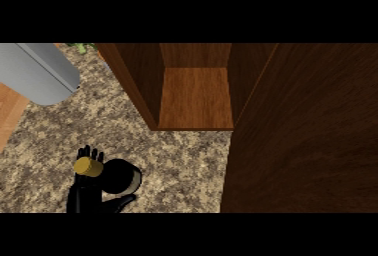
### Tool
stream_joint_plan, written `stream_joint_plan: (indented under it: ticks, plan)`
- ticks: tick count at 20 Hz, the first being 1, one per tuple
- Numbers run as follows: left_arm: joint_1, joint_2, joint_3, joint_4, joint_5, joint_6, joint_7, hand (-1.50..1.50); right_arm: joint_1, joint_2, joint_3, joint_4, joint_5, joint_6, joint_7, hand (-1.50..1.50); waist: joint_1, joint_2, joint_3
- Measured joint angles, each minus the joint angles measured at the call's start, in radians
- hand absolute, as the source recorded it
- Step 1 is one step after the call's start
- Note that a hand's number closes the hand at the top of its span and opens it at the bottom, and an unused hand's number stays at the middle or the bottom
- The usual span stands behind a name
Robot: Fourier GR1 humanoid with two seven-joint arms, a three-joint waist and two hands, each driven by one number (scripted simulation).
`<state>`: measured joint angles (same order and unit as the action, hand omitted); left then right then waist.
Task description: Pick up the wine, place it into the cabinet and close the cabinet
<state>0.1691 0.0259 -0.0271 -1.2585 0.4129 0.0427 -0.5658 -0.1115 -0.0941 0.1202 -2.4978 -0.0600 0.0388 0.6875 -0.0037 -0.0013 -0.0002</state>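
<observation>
Cabinet of dark grained wood — counter speckled, stone-like, matt.

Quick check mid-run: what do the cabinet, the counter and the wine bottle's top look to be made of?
Cabinet: dark brown wood, matte, with visible grain. Counter: speckled beige-grey stone, likely granite. Wine bottle: black, faintly glossy, perhaps glass; its top is tan, like cork or foil. The left hand is beside it.

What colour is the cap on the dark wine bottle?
Golden yellow cap on the dark wine bottle; the head view shows it best.
</observation>
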Motion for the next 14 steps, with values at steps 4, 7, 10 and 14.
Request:
stream_joint_plan:
  ticks: [4,7,10,14]
  plan:
    - [-0.001,-0.003,0.006,0.018,0.016,-0.030,-0.022,1.50,0.019,-0.004,-0.022,0.000,-0.004,0.017,-0.019,-1.50,0.000,0.000,0.000]
    - [-0.043,-0.009,0.005,0.082,0.025,-0.065,-0.055,1.50,0.014,-0.002,-0.033,0.004,-0.007,0.024,-0.023,-1.50,-0.001,0.000,0.000]
    - [-0.061,-0.004,-0.009,0.101,0.015,-0.102,-0.060,1.50,0.040,0.013,-0.001,0.007,-0.002,0.030,-0.047,-1.50,-0.001,0.000,0.000]
    - [-0.097,-0.006,-0.028,0.122,-0.029,-0.089,-0.073,1.50,0.032,0.010,-0.008,0.000,-0.004,0.021,-0.021,-1.50,-0.002,0.000,0.000]
